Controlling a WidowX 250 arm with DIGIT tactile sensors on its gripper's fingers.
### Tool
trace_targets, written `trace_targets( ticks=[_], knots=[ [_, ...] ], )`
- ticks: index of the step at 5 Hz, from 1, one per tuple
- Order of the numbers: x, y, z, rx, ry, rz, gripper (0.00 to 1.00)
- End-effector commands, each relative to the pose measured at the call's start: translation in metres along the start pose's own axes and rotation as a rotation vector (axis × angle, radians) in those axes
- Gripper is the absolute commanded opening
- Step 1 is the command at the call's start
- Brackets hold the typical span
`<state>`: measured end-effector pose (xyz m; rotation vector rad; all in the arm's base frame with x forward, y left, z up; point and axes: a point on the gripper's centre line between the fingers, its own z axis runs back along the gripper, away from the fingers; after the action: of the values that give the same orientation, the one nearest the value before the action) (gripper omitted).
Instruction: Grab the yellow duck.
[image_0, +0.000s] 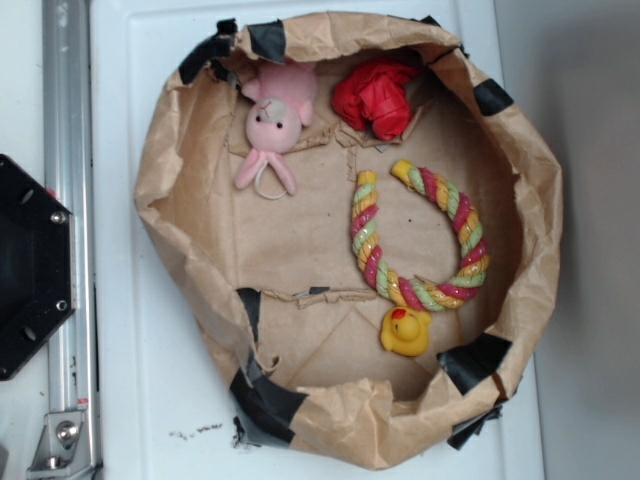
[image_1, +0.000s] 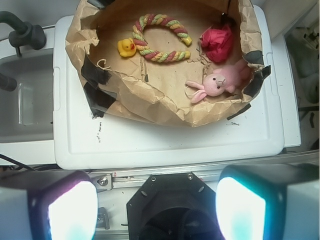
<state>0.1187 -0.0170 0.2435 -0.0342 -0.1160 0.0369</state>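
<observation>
In the wrist view only the two glowing fingers (image_1: 72, 210) of the hand (image_1: 156, 207) show, cut off by the lower edge and blurred by glare; they stand spread wide apart with nothing between them, well short of the crumpled brown paper nest (image_0: 165, 160). The exterior view does not show the hand at all, only a black hexagonal base (image_0: 30, 265) cut by the left edge beside a metal rail (image_0: 68, 200). The nest's raised rim, patched with black tape (image_0: 265, 395), hides part of the floor along its near wall. The yellow duck (image_0: 405, 332) is small, glossy and rounded, with a red-orange beak; it sits on the paper floor inside the nest, close to the rim and touching the outer curve of the twisted rope ring (image_0: 420, 240), which is yellow, pink and green. In the wrist view the duck (image_1: 126, 47) looks tiny but its beak can be made out. Well apart from it, at the opposite side of the nest, lie a pink plush bunny (image_0: 272, 125) and a crumpled red cloth (image_0: 378, 97), the latter partly tucked under the paper fold. The nest rests on a white bench (image_0: 150, 400).
</observation>
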Motion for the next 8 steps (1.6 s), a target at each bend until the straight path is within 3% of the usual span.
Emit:
trace_targets(
  ticks=[1,2,3,4,5,8],
  knots=[
    [0.0,0.0,0.0,0.0,0.0,0.0,1.0],
    [0.051,0.013,0.005,-0.037,-0.052,0.253,1.0],
    [0.092,0.017,-0.014,-0.094,-0.05,0.514,1.0],
    [0.115,0.02,-0.05,-0.111,-0.065,0.768,1.0],
    [0.125,0.013,-0.1,-0.097,-0.024,0.82,1.0],
    [0.125,0.013,-0.1,-0.097,-0.024,0.82,1.0]
  ],
)
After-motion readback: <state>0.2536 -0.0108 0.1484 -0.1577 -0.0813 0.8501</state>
